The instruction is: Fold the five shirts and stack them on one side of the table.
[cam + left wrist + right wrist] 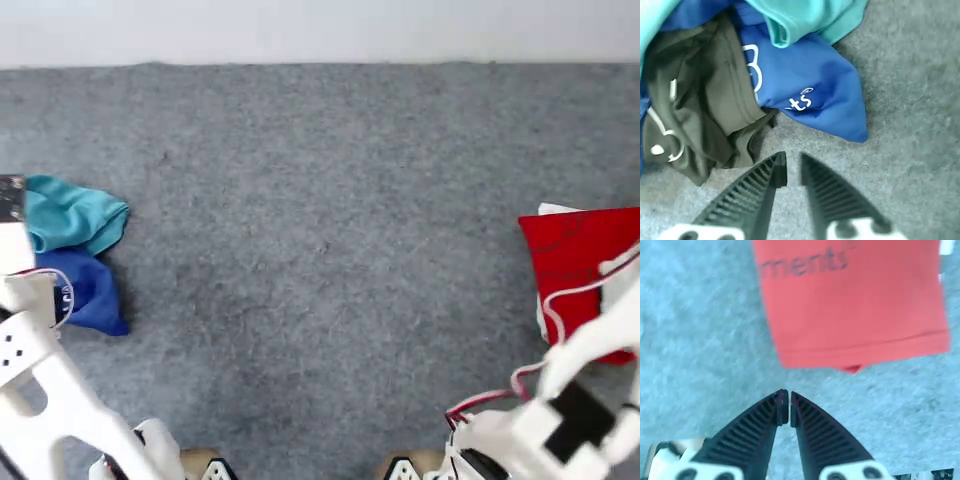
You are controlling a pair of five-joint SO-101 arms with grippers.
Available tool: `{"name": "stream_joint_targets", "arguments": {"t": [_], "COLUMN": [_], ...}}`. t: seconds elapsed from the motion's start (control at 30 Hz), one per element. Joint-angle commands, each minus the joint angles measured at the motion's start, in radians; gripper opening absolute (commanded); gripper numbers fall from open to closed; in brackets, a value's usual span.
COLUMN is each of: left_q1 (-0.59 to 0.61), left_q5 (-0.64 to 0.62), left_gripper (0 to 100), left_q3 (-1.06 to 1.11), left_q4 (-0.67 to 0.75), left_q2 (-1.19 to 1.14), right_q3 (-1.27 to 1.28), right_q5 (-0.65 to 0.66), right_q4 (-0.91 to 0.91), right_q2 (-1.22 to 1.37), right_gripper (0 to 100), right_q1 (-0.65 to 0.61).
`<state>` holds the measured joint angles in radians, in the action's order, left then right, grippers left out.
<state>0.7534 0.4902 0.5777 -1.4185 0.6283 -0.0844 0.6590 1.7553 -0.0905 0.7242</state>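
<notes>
Lying crumpled at one edge of the grey felt worktop (330,180), the blue shirt (805,75) shows white print across its cloth, and one of its corners is spread flat on the felt. A teal shirt (815,15) rests partly on top of the blue shirt, its hem turned over the blue cloth. Touching the blue shirt on its other side is an olive shirt (705,100), bunched up and marked with white. The left pincer (793,170) hangs over bare felt just beside the blue shirt, its tips aimed at the spot where blue and olive meet. Its jaws stand a narrow gap apart and have hold of nothing. The left arm (40,380) rises close by the blue shirt in the high view.

Well apart from the blue shirt, at the opposite edge of the worktop, a red shirt (850,305) lies folded flat into a neat rectangle with dark print on it. A white garment (548,210) peeks out from under it. The right pincer (786,407) is on that same far side from the blue shirt, over bare felt near the red shirt's folded edge and not touching it. Its jaws are closed almost tip to tip with nothing between them. The right arm (590,350), trailing a red and white cable, crosses one corner of the red shirt in the high view.
</notes>
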Motion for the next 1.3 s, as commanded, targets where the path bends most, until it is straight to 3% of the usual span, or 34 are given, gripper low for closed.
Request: {"name": "stream_joint_targets", "arguments": {"t": [0.0,0.2,0.5,0.77,0.9,1.27], "left_q1": [-0.005,-0.005,-0.078,-0.167,-0.213,-0.333], "left_q5": [0.043,0.107,0.104,-0.049,-0.028,-0.008], "left_gripper": [18,20,23,19,1,1], "left_q3": [0.074,0.102,-0.157,-0.407,-0.478,-0.713], "left_q4": [0.068,0.149,0.166,0.169,0.163,0.066], "left_q2": [0.005,-0.207,-0.738,-1.043,-1.054,-0.715], "right_q3": [0.169,0.405,0.485,0.485,0.485,0.485], "right_q5": [-0.012,-0.014,-0.014,-0.014,-0.014,-0.015], "right_q4": [0.039,0.039,0.041,0.041,0.041,0.041], "right_q2": [-0.150,-0.275,-0.395,-0.466,-0.478,-0.478], "right_gripper": [0.9,0.9,0.9,0.9,0.9,0.9], "right_q1": [-0.018,-0.021,-0.021,-0.018,-0.018,-0.016]}}
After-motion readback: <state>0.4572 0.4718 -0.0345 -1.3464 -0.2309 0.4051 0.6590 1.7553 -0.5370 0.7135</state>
